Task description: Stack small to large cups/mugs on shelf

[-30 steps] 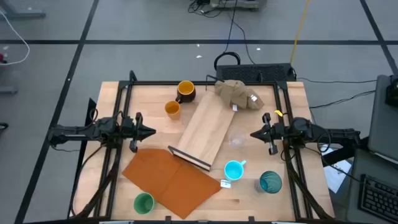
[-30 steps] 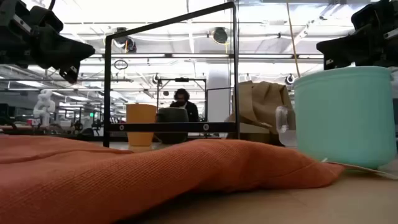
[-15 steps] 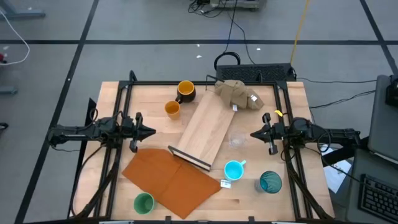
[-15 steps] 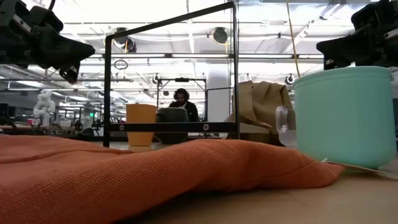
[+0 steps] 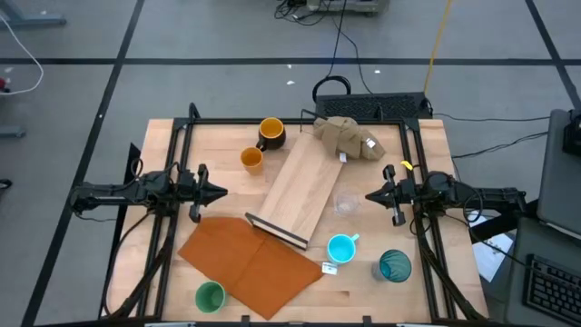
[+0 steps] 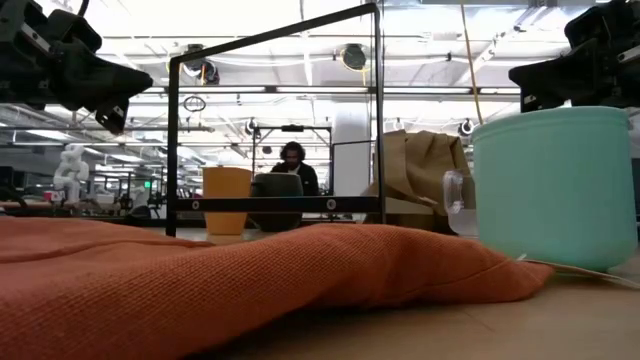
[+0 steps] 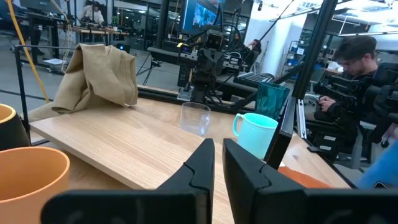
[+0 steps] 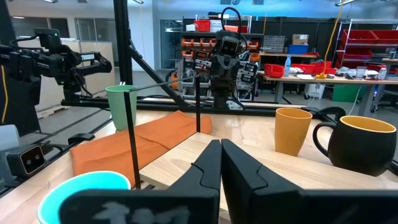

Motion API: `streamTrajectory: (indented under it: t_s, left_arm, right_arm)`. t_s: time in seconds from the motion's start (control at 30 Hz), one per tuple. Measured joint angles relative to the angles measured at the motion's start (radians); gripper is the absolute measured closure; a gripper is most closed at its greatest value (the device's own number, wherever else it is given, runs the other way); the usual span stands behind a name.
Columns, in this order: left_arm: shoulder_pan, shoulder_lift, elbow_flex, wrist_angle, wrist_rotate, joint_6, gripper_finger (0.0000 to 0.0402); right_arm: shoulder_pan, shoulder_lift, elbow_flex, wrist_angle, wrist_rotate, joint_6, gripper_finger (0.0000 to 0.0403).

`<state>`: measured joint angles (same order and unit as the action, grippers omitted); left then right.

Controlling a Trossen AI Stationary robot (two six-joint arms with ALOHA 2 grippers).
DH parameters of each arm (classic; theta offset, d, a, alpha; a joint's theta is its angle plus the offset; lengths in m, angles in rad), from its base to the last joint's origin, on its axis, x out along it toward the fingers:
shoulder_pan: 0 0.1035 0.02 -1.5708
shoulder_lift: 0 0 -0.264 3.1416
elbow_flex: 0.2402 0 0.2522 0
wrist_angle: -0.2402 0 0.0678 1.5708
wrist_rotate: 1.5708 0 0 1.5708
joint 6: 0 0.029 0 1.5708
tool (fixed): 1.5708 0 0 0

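Cups and mugs lie scattered around the shelf (image 5: 298,193), a long pale wooden board with a dark strip on its near short edge, lying aslant in the middle of the table (image 5: 436,145). From above, nothing stands on the board. The dark yellow-lined mug (image 5: 270,132) and the small orange cup (image 5: 251,159) sit near the far left corner; the clear glass (image 5: 345,202) is just beside the board's right long edge; the light blue mug (image 5: 341,247) and the tall teal tumbler (image 5: 395,265) stand toward the near right corner; the green cup (image 5: 210,296) is at the near edge, beside an orange-brown flat sheet (image 5: 250,259). A tan cloth lump (image 5: 348,136) rests at the board's far end. The left tool (image 5: 221,192) and the right tool (image 5: 372,194) hover at the table's left and right sides, both closed and holding nothing.

At table height, the sheet (image 6: 250,280) fills the foreground and the light blue mug (image 6: 555,185) looms at the right.

The left wrist view shows the glass (image 7: 196,118) past the board.

The right wrist view shows the orange cup (image 8: 293,130) and the dark mug (image 8: 357,144) side by side.

Stacking looks not yet begun. Next, a tool must open and reach a cup; the board's bare top leaves ample room, though the cloth crowds its far end.
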<state>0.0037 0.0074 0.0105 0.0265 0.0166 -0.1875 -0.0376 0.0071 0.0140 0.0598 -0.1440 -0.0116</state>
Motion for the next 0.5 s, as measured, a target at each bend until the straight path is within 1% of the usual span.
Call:
streamTrajectory:
  t_s: [0.43,0.5]
  left_arm:
    - [0.000,0.000,0.000,0.000,0.000,0.000,0.0369]
    - [0.000,0.000,0.000,0.000,0.000,0.000,0.0369]
  right_arm:
    - [0.000,0.000,0.000,0.000,0.000,-0.001,0.0403]
    - [-0.001,0.001,0.000,0.005,0.024,-0.116,0.0403]
